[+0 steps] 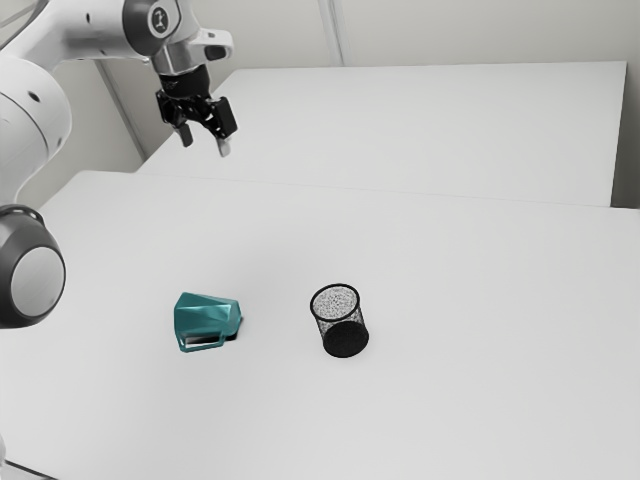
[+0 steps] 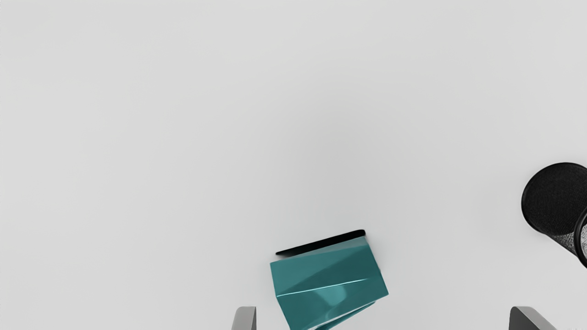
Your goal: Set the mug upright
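Exterior view: one round badge point(image 1: 160, 20) on the arm point(image 1: 95, 30), dark ring, pale center with a dark mark; mark too small to read.

Count: one arm, one mug, one mesh cup, one table point(image 1: 470, 390).

Mug point(image 1: 205, 316): teal, faceted, lying on its side on the table, toward the exterior view's left. Handle point(image 1: 205, 346) faces that camera. Mesh cup point(image 1: 346, 342): black, upright, apart from the mug, toward the exterior view's right of it.

Gripper point(image 1: 204, 143) is up in the air, well apart from both. Fingers are spread wide, nothing pinched between them.

Wrist view: two gray fingertips, far apart. Mug sits below, in the span between them as seen from the hand, closer to one tip, touching neither. Mesh cup is outside that span, partly cut off by the frame. Black strip point(image 2: 321, 244) runs along one side of the mug; can't tell what it is.
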Controlling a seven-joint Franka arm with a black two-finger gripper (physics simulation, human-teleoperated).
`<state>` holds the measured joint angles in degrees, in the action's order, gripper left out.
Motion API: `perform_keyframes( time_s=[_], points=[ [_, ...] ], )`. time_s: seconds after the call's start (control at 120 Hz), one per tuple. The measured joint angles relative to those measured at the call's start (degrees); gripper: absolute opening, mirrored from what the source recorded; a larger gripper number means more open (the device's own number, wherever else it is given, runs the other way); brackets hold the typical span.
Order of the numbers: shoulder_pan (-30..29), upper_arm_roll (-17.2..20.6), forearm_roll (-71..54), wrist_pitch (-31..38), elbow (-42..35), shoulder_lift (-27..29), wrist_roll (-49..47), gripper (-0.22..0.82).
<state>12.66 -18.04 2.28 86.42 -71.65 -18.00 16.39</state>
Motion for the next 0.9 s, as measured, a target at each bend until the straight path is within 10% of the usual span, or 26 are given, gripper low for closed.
perform_keyframes(
  time_s=[0.242, 0.583, 0.9],
  points=[
    [-1.0, -0.8, 3.0, -0.7, -1.9, 0.7, 1.1, 0.60],
    [-5.8, -8.1, 10.1, 6.3, -36.3, 17.5, -0.8, 0.60],
    [-16.1, -12.4, 12.7, 13.8, -44.6, 15.6, 5.8, 0.61]
  ],
)
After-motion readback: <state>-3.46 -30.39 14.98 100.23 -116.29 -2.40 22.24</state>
